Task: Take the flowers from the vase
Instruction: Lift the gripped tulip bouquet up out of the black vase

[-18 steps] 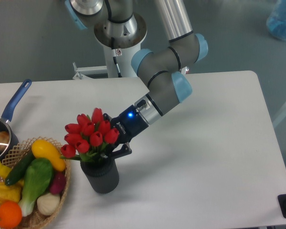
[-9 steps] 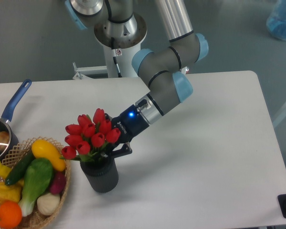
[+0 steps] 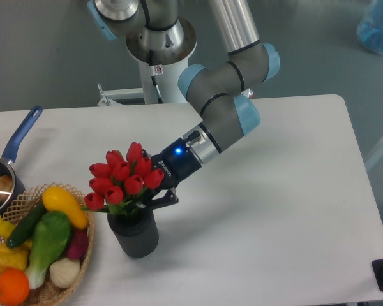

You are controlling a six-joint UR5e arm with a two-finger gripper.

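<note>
The flowers [image 3: 123, 176], a bunch of red tulip buds on green stems, stand in the vase [image 3: 135, 234], a short dark grey ribbed cylinder on the white table at lower left. My gripper [image 3: 148, 203] reaches in from the right, just above the vase rim and behind the buds. Its dark fingers sit around the green stems and appear shut on them. The buds hide most of the fingertips and the stems between them.
A wicker basket [image 3: 84, 255] of yellow, green and orange vegetables stands close to the left of the vase. A blue-handled metal pan [image 3: 13, 148] sits at the far left edge. The arm's base [image 3: 158, 38] is behind the table.
The bunch and my gripper have shifted slightly up and to the right. The vase has stayed in place.
</note>
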